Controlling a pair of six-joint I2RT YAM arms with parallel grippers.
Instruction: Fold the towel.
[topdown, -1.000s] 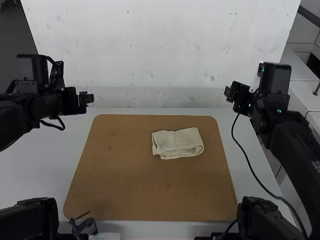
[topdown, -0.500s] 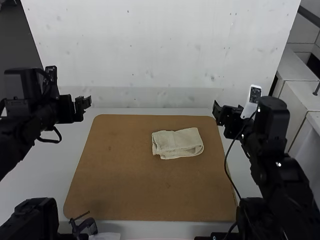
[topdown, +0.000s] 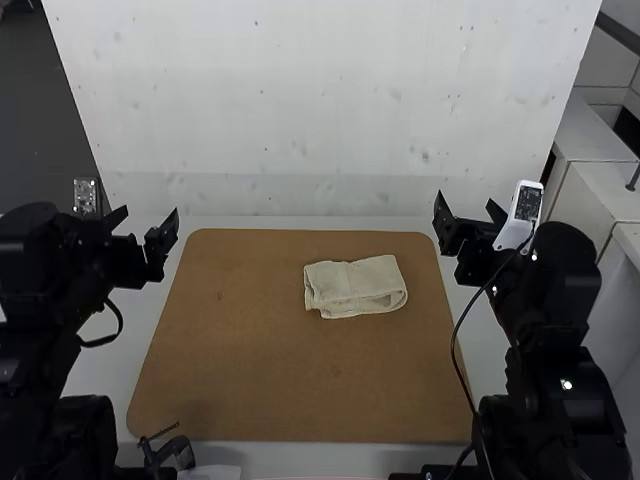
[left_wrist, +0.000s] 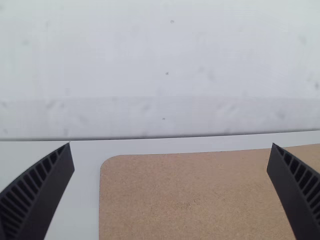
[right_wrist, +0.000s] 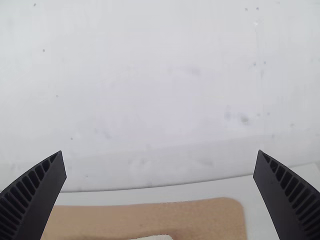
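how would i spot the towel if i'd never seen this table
On the white table, find the big brown board between the left arm and right arm. The towel lies on its far half, right of centre. It is a small folded cream cloth, pale against the flat board.

- cream towel (topdown: 355, 287), folded (slightly rumpled), lies on the brown board (topdown: 250, 370);
- left gripper (topdown: 149, 222) has its fingers apart;
- right gripper (topdown: 466, 204) has them parted too
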